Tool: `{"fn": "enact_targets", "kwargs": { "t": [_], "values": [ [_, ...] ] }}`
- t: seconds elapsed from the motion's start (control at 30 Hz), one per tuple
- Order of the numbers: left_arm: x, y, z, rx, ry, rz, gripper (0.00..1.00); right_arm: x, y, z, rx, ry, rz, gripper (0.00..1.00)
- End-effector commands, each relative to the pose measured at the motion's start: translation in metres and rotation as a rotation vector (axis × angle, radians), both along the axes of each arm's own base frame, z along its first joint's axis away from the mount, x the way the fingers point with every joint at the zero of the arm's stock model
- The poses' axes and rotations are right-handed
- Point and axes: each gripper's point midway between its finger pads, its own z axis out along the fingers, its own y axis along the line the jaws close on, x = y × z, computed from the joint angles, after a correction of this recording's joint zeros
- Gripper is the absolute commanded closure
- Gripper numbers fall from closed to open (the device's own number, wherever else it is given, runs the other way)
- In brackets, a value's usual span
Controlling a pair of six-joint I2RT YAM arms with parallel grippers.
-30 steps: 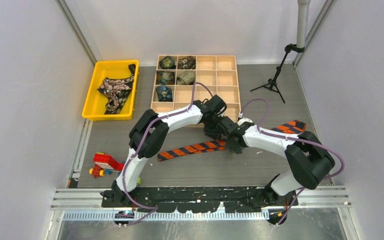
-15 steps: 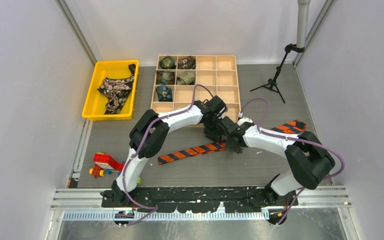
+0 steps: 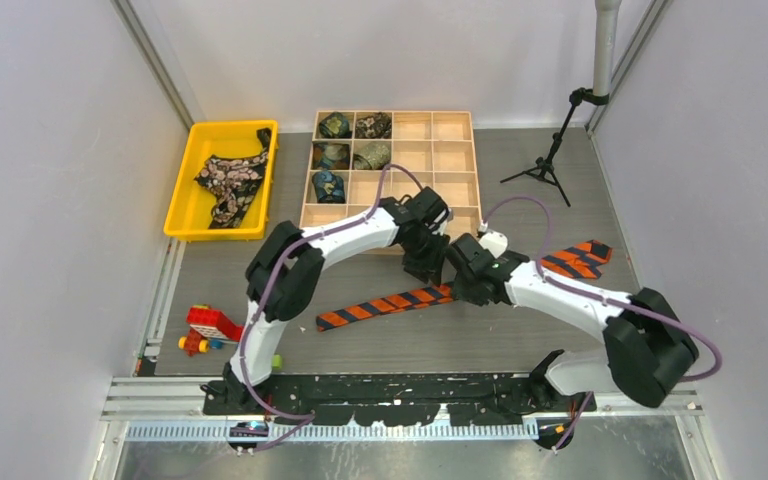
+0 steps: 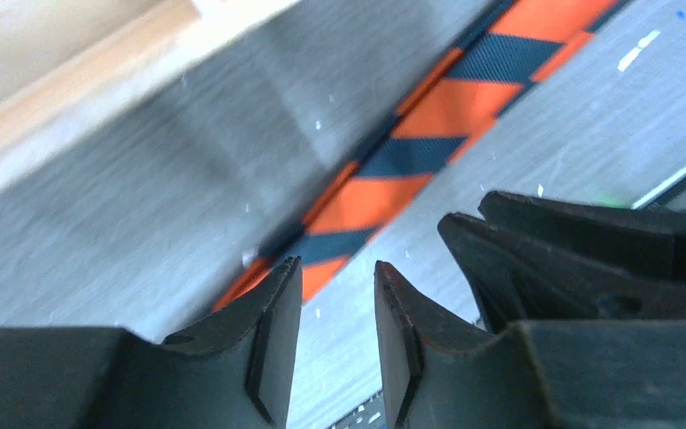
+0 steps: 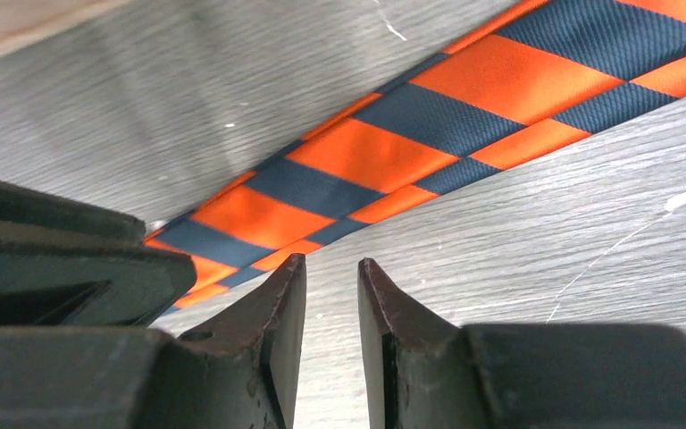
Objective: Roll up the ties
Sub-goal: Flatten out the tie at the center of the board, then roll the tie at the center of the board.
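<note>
The orange-and-black striped tie (image 3: pixel 385 302) lies flat across the grey table, its wide end (image 3: pixel 578 257) at the right. It also shows in the left wrist view (image 4: pixel 411 143) and the right wrist view (image 5: pixel 429 134). My left gripper (image 4: pixel 338 273) is open and empty just above the tie's middle, its tips beside the tie's edge. My right gripper (image 5: pixel 332 268) is open and empty, close beside the left one (image 3: pixel 438 272), tips just off the tie's near edge. A black tie with pink flowers (image 3: pixel 230 180) lies in the yellow bin. Several rolled ties (image 3: pixel 350 140) sit in the wooden tray.
The yellow bin (image 3: pixel 188 215) stands at the back left. The wooden compartment tray (image 3: pixel 440 160) sits just behind the grippers. Toy blocks (image 3: pixel 205 327) lie at the front left. A small black tripod (image 3: pixel 550 160) stands at the back right.
The right arm has swung its elbow out to the right and its gripper has risen slightly. The left gripper moved a little left. The tie lies much as before.
</note>
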Motion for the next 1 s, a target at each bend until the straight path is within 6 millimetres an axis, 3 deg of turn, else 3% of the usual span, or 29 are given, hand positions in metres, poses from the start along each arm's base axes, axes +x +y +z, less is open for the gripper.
{"fn": "enact_targets", "kwargs": {
  "t": [0.0,0.2,0.4,0.57,0.8,0.97],
  "values": [
    [0.003,0.031,0.067,-0.042,-0.117,0.042,0.61,0.008,0.012,0.041,0.104,-0.129,0.069,0.66],
    [-0.017,0.089,0.091,0.003,-0.198,0.129,0.56,0.014,0.033,0.083,0.212,-0.219,0.131,0.65],
    [-0.057,0.166,0.078,0.130,-0.233,0.228,0.56,0.017,0.074,0.098,0.239,-0.236,0.255,0.65],
    [-0.077,0.222,0.058,0.201,-0.266,0.356,0.59,0.016,0.118,0.099,0.249,-0.241,0.341,0.65],
    [-0.086,0.263,0.031,0.205,-0.232,0.539,0.62,0.001,0.177,0.093,0.257,-0.228,0.464,0.66],
    [-0.085,0.271,0.012,0.152,-0.183,0.659,0.63,-0.012,0.212,0.095,0.281,-0.226,0.541,0.66]
  ]
}}
